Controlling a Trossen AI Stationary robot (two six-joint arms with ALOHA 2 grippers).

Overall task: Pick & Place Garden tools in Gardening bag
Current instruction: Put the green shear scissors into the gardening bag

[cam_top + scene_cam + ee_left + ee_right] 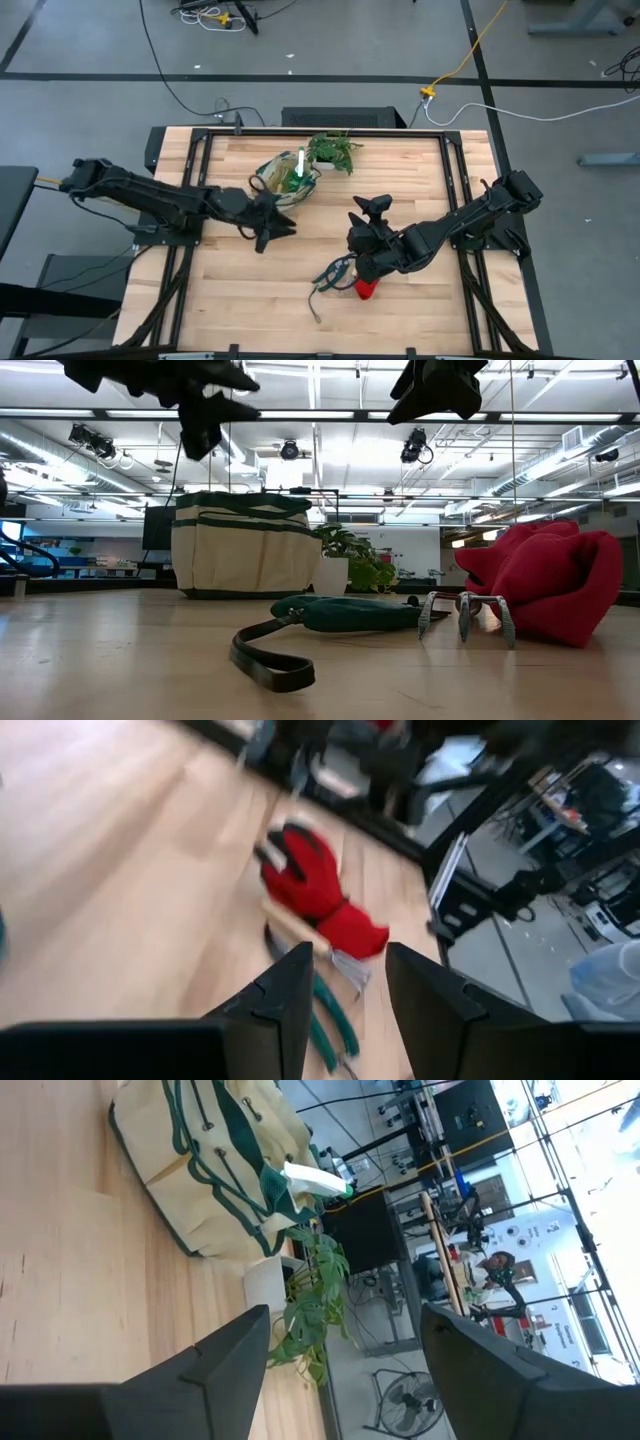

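Note:
The cream gardening bag with green trim (288, 182) (245, 545) stands at the table's far middle. The green spray bottle (300, 166) (315, 1180) sticks out of its top. Red gloves (367, 288) (545, 585) (310, 885) lie on the near middle of the table. The small metal rake (465, 615) (350, 965) rests on its tines beside them, next to a green handle with a dark strap loop (300, 630). My left gripper (278, 226) (345, 1010) hovers open just in front of the bag. My right gripper (368, 212) (345, 1370) hangs open above the gloves, facing the bag.
A leafy plant in a white pot (335, 150) (300, 1300) stands right of the bag at the far edge. Bare wood (230, 290) stretches across the near left of the table. Black rails (470, 250) run along the left and right sides.

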